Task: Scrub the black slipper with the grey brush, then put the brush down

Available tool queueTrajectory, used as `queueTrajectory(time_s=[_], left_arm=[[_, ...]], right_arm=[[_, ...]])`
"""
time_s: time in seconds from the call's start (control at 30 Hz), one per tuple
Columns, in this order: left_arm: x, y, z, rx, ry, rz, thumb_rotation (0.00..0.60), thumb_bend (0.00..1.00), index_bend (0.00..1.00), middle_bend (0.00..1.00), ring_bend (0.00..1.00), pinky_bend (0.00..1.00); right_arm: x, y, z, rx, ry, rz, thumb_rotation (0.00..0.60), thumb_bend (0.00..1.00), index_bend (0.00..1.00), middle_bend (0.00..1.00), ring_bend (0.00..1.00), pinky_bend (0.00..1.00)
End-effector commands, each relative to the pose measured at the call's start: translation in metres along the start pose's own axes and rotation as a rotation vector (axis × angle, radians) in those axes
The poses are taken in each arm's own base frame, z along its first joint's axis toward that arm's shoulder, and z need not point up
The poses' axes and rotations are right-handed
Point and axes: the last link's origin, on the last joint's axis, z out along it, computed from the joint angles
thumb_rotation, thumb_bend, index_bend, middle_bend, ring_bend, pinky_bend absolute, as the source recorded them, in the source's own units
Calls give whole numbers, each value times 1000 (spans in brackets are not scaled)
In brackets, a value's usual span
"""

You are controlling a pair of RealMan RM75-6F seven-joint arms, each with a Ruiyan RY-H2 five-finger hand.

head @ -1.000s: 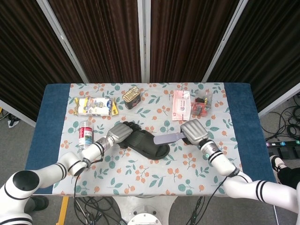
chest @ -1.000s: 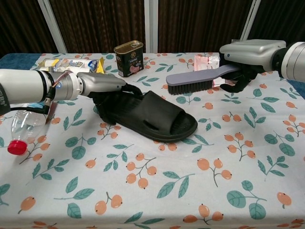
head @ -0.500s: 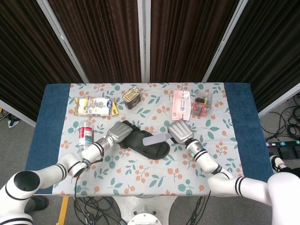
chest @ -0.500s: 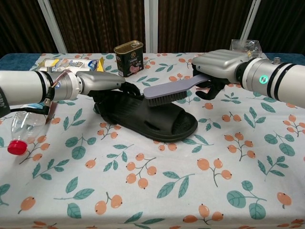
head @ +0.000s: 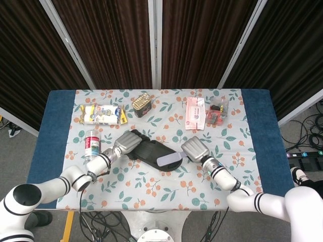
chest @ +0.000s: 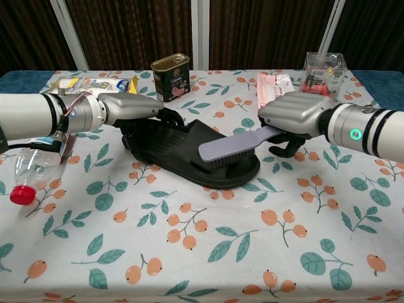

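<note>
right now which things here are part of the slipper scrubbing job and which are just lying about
In the job: black slipper, grey brush, right hand holding the brush, left hand on the slipper.

Lying about: tin can, plastic bottle, snack packet, pink packet, clear box.

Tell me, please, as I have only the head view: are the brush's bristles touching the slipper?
Observer: Yes. In the chest view the bristles of the brush rest on the toe end of the slipper.
Operator: Thank you. Is the brush level?
Observer: No. Its handle slopes up toward the right hand, which grips it.
Operator: And the left hand?
Observer: The left hand holds the heel end, with its dark fingers curled over the rim.
</note>
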Motion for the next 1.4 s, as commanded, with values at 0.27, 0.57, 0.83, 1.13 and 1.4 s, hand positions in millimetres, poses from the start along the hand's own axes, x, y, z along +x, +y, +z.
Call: queueTrajectory(time_s=[0.27,0.57,0.83,1.13,1.4], left_arm=[[1,2,0,-5,-3,1,600,218,363,422,240,164],[1,2,-1,-3,-8,-3,600,218,361,419,240,164],[0,0,-3,2,-8,2,600,217,359,417,240,164],[0,2,-3,-3,-9,14,600,218,357,416,240,164],[1,1,-4,6,-5,1,600,215,356,411,239,164]], right_arm=[[31,6,17,-2,198,60,600,362,1000,990,1000,1000],[5,-3,34,14,128,1,600,355,1000,990,1000,1000],[-7,7,-3,63,100,15,600,356,1000,990,1000,1000],[23,9,30,4,200,55,600,340,1000,990,1000,1000],[-2,2,36,15,78,12,600,334,1000,990,1000,1000]])
